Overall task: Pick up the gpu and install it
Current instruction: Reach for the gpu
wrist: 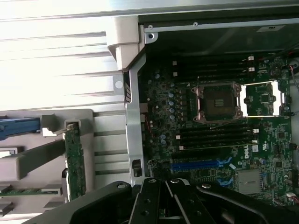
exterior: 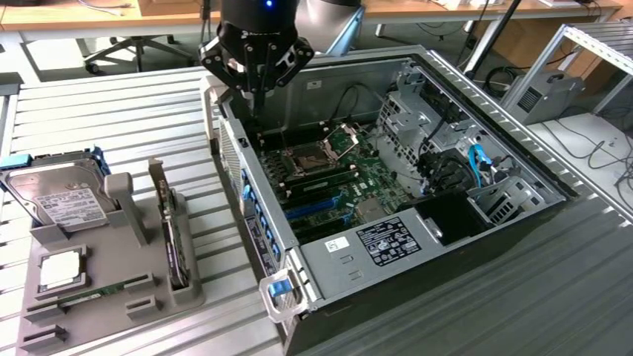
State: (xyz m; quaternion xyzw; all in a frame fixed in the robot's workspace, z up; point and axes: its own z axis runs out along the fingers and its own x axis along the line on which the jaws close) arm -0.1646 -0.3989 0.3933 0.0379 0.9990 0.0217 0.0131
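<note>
The gpu [exterior: 174, 236] stands on edge in a slot of the grey holder [exterior: 118, 222] on the exterior view's left, beside the open computer case [exterior: 327, 259]. In the wrist view the gpu [wrist: 74, 158] shows as a narrow green board edge in that holder. My gripper [exterior: 250, 104] hangs over the far left corner of the case, well away from the gpu, with its fingers shut and nothing between them. The gripper [wrist: 161, 184] looks down on the motherboard [wrist: 224, 140] and its blue card slot [wrist: 196, 164].
A silver hard drive [exterior: 59, 196], a processor chip [exterior: 59, 268] and a memory stick [exterior: 94, 297] also sit in the grey holder. Inside the case are the open processor socket [exterior: 311, 159], drive cages and blue cables [exterior: 479, 167]. The slatted metal table [exterior: 99, 119] extends around it.
</note>
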